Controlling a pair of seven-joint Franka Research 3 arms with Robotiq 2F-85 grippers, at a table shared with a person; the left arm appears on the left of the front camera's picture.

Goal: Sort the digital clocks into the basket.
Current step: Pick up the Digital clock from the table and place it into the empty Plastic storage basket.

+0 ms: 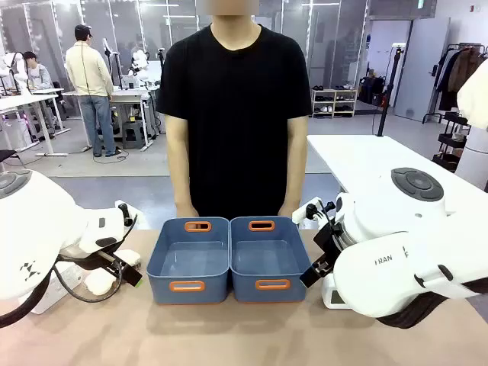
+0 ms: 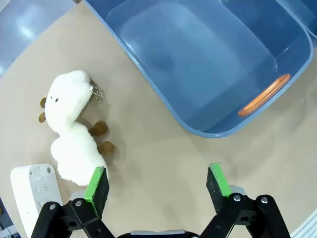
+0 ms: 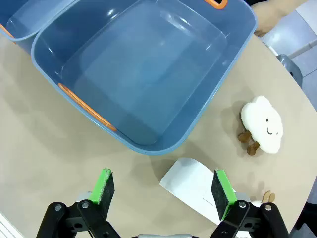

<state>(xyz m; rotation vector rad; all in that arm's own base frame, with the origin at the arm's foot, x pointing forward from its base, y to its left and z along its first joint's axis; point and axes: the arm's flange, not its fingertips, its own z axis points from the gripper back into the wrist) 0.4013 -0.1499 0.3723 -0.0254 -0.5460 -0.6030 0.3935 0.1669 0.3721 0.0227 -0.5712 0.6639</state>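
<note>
In the front view, two blue-grey baskets stand side by side at the centre of a tan table: the left-hand basket and the right-hand basket, with touching rims. A person in a black T-shirt stands just behind them.

In the left wrist view, the left gripper hovers over bare tabletop at the bottom centre, jaws spread wide and holding nothing. One white digital clock lies in the lower left corner, just beside a white cloud plush. The basket fills the upper right.

In the right wrist view, the right gripper is likewise wide open and empty. The second digital clock lies at the bottom, right of centre, near the basket's corner. Another cloud plush sits at the right.
</note>
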